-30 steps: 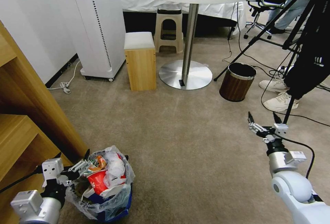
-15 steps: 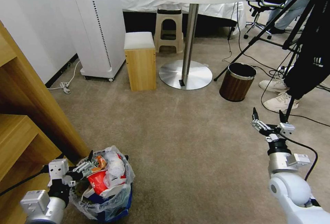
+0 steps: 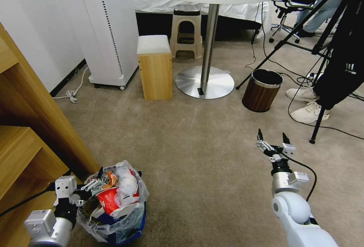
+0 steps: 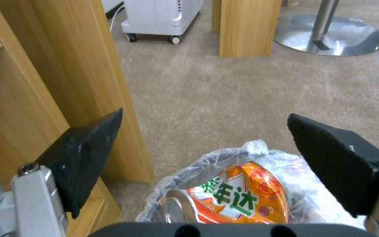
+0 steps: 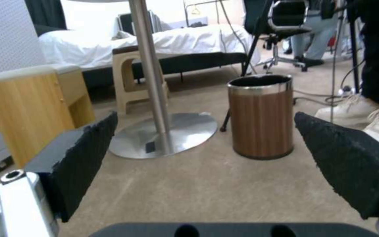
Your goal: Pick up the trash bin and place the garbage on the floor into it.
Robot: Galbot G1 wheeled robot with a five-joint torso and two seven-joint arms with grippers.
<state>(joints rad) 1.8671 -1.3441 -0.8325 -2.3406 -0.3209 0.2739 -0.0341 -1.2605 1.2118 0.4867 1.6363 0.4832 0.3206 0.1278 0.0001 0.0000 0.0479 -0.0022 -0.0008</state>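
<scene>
Trash bin (image 3: 115,205) standing on the beige floor (image 3: 197,156), close beside the wooden shelf unit (image 3: 34,133), stuffed above the rim with garbage (image 3: 113,194): crushed orange can (image 4: 229,200), red-white paper cup, white tissue. Probably light, with a soft and slippery liner bag; better to take hold at the stiff rim than at the loose plastic. Left gripper (image 3: 84,180) at the bin's edge, jaws spread wide, holding nothing. Right gripper (image 3: 272,140) low above bare carpet, also wide and empty, facing the brown wood-look bin (image 5: 262,115). Blue wall of the trash bin mostly hidden under the bag; deeper contents hard to make out
</scene>
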